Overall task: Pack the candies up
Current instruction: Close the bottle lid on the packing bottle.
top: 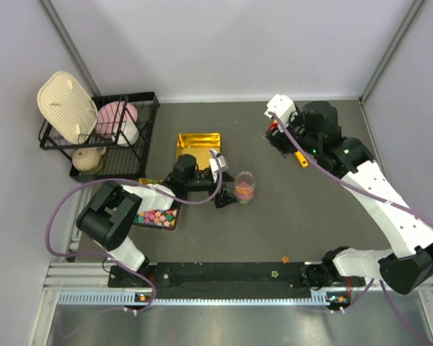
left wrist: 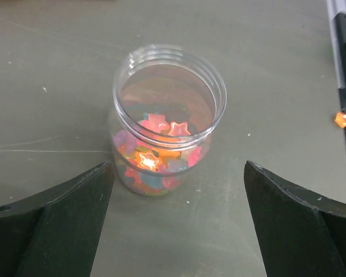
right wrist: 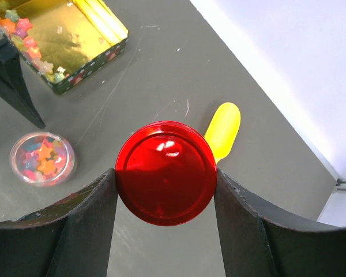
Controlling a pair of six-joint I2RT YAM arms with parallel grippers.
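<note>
Your left tool [left wrist: 177,164] stood wide open just short of the clear jar [left wrist: 168,118], probably about to close on it and hold it. The star candies [left wrist: 158,151] lay inside. At the jar's two o'clock your right tool [right wrist: 164,171] gripped the red lid [right wrist: 165,173] by its rim, with bare counter [top: 289,209] between them.

Left arm [top: 108,216]: black joint housings with white link shells. Right arm [top: 379,198]: same finish, with more white casing on view. A mauve cable [top: 50,223] runs along each arm, outside the casing. Left fingers [left wrist: 52,225] and right fingers [right wrist: 251,231]: matt black, wedge-shaped, edges lightly scuffed. Both bases are black and mounted on a black rail [top: 224,272].
</note>
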